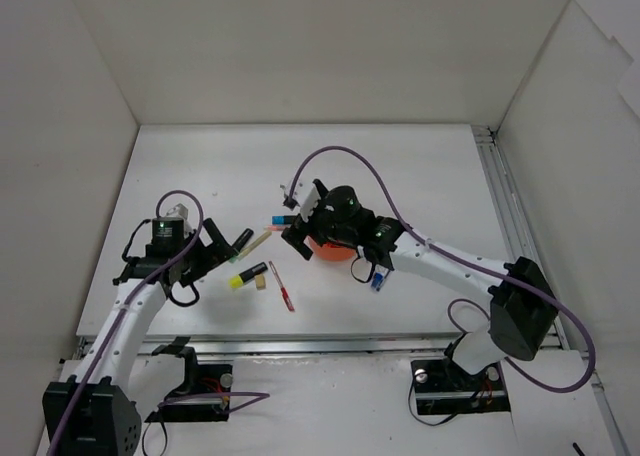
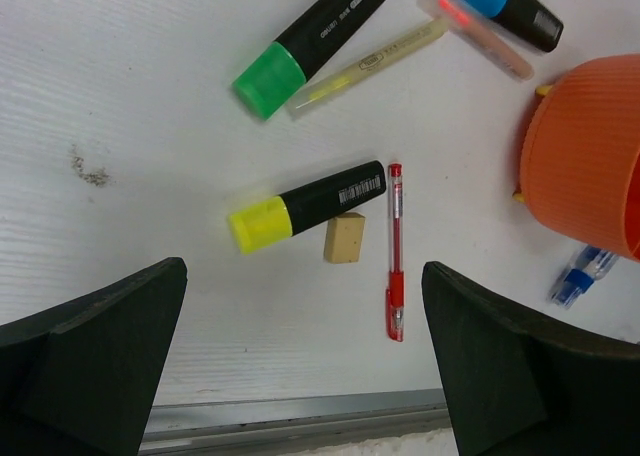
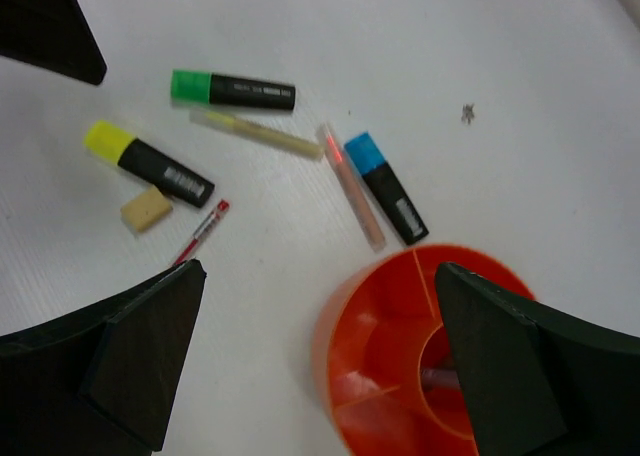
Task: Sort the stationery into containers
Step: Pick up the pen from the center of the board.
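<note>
The stationery lies between my arms. In the left wrist view I see a green-capped highlighter [image 2: 305, 44], a pale yellow pen [image 2: 368, 64], a pink pen [image 2: 478, 31], a blue-capped highlighter [image 2: 508, 6], a yellow-capped highlighter [image 2: 305, 204], a tan eraser [image 2: 343, 238], a red pen [image 2: 395, 251] and a blue-white marker [image 2: 578, 278]. The orange tub [image 3: 345, 346] has a greyish pen [image 3: 440, 379] in its central ring. My right gripper [image 3: 320, 271] hangs open just above the tub's left rim, holding nothing. The left gripper [image 2: 305, 271] is open and empty, near the yellow-capped highlighter.
A metal rail [image 2: 300, 414] runs along the table's near edge, just below the left gripper. White walls [image 1: 80, 176] enclose the table on three sides. A small dark smudge [image 2: 88, 171] marks the table left of the highlighters.
</note>
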